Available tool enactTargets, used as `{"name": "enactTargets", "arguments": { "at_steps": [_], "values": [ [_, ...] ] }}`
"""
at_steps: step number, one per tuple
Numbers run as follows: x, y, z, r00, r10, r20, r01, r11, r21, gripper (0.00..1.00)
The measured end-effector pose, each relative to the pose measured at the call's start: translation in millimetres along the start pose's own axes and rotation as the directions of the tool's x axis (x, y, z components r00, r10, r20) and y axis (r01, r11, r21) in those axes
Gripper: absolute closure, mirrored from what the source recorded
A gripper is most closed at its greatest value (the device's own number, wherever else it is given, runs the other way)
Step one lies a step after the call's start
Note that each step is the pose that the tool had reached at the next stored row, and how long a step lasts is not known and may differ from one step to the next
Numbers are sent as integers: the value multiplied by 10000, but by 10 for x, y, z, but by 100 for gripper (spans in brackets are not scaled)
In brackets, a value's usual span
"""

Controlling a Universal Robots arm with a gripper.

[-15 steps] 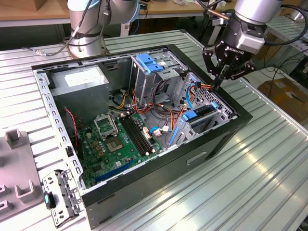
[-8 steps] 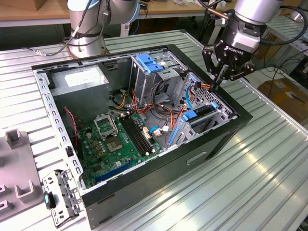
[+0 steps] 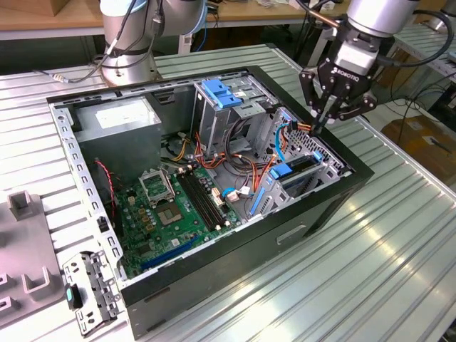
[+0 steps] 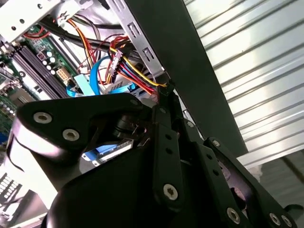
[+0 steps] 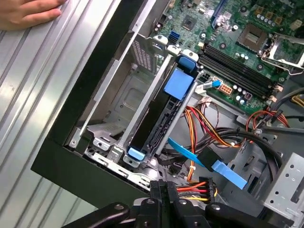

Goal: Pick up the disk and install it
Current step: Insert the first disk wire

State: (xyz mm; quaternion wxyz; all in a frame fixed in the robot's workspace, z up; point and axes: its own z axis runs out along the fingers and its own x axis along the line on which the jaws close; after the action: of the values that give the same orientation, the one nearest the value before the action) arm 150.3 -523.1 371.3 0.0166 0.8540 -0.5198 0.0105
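Observation:
The disk (image 3: 293, 173) stands on edge in the low drive bay at the case's front corner, its blue carrier rails showing; in the first wrist view the disk (image 5: 164, 114) sits between the bay's metal walls. My gripper (image 3: 318, 128) hangs just above and behind it, over the case's rim, shut on some power wires. In both wrist views the fingertips (image 5: 164, 186) (image 4: 164, 92) end on a bundle of yellow, red and black power wires (image 5: 199, 187).
A tall grey cage with a blue latch (image 3: 221, 96) stands mid-case, a grey box with a white sticker (image 3: 117, 117) at the back, the motherboard (image 3: 178, 206) on the floor. A blue flat cable (image 5: 190, 154) crosses near the bay. A hand (image 5: 28, 12) rests on the table.

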Motion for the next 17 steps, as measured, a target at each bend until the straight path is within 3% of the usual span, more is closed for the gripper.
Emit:
{"name": "enactTargets", "arguments": {
  "at_steps": [7, 12, 17],
  "values": [
    [-13, 24, 1, 9977, 677, 11, -677, 9977, -24, 84],
    [-60, 117, 1, 9972, 745, 13, -745, 9972, -27, 84],
    [-62, 118, 2, 9886, 1503, 21, -1503, 9886, -55, 84]
  ]
}}
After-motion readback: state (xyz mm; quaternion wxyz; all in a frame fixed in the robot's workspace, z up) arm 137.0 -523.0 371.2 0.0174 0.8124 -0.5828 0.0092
